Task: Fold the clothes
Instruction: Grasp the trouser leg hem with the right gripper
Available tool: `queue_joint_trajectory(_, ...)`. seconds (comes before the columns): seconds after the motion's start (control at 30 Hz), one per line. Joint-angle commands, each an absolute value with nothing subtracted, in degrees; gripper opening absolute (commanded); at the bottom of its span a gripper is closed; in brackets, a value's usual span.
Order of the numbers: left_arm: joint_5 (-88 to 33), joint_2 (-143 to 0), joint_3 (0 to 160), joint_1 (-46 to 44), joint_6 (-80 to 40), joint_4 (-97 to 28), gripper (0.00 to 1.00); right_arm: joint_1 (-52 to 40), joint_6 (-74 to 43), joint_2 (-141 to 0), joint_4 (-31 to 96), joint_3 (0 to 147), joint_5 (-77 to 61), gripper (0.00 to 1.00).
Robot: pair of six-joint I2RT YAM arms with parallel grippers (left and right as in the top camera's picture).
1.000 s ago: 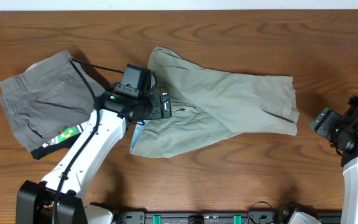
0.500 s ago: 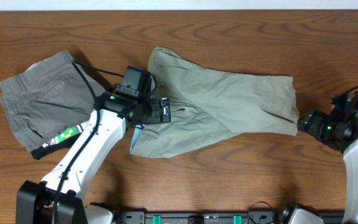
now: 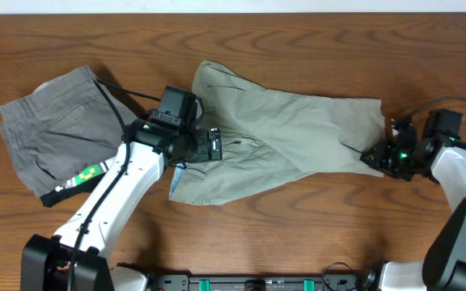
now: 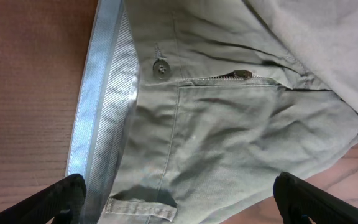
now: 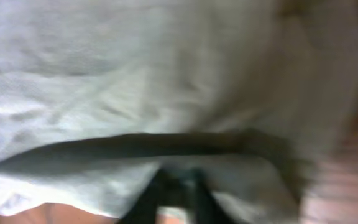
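A: Checking layout before the fold. Where are the shorts [image 3: 290, 141]?
B: Flat on the surface [image 3: 298, 40], centre. Long axis runs left-right, dipping a bit toward the right. Waistband [image 3: 176, 184] on the left, hems [image 3: 383, 121] on the right.
A: Left claw [image 3: 214, 144]?
B: Over the waistband end, by the fly. Wrist view shows its fingers [image 4: 58, 198] spread wide with nothing gripped. Striped lining [image 4: 101, 112], button [image 4: 160, 67] and zip [image 4: 238, 74] sit right below.
A: Right claw [image 3: 376, 158]?
B: At the lower right hem corner, touching or just beside it. Wrist view is blurred and full of cloth. It's nearly shut, closing to pinch the hem.
A: So each arm has its own end.
B: Yes. Right is nearer the hems, left nearer the waistband. My read: the fold goes along the long axis, hem carried left toward the waistband, so the right arm leads and the left pins.
A: Risks?
B: Hem corner may slip if only one layer is caught. Grey shorts [image 3: 55, 137] lie well apart on the far left, not in the path.
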State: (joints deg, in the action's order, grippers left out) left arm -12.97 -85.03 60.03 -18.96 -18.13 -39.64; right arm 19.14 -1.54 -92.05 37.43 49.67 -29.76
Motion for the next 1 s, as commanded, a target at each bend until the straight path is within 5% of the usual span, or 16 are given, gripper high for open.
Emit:
queue_joint_trajectory(0.0, -13.1, -84.5, 60.2, -19.1, -17.6, -39.9, 0.98, 17.8, 1.9, -91.7, 36.8, 50.6, -39.0, 0.01)
queue_joint_trajectory(0.3, -13.1, -84.5, 60.2, -19.1, -17.6, -39.8, 0.98, 17.8, -0.9, -83.0, 33.6, 58.1, -39.6, 0.01)
queue_joint_trajectory(0.4, -13.0, -84.5, 60.2, -19.1, -17.6, -39.8, 0.98, 17.8, -1.7, -81.4, 35.6, 58.9, -31.5, 0.35)
queue_joint_trajectory(0.43, -13.0, -84.5, 60.2, -19.1, -17.6, -39.8, 0.98, 17.8, -1.7, -81.3, 37.9, 58.9, -27.0, 0.39)
queue_joint_trajectory(0.6, -13.0, -84.5, 60.2, -19.1, -17.6, -39.8, 0.98, 17.8, -1.7, -83.5, 42.3, 56.1, -14.0, 0.45)
queue_joint_trajectory(0.97, -13.1, -84.5, 60.2, -19.1, -17.6, -39.8, 0.98, 17.8, 0.4, -94.4, 35.9, 51.8, -21.6, 0.44)
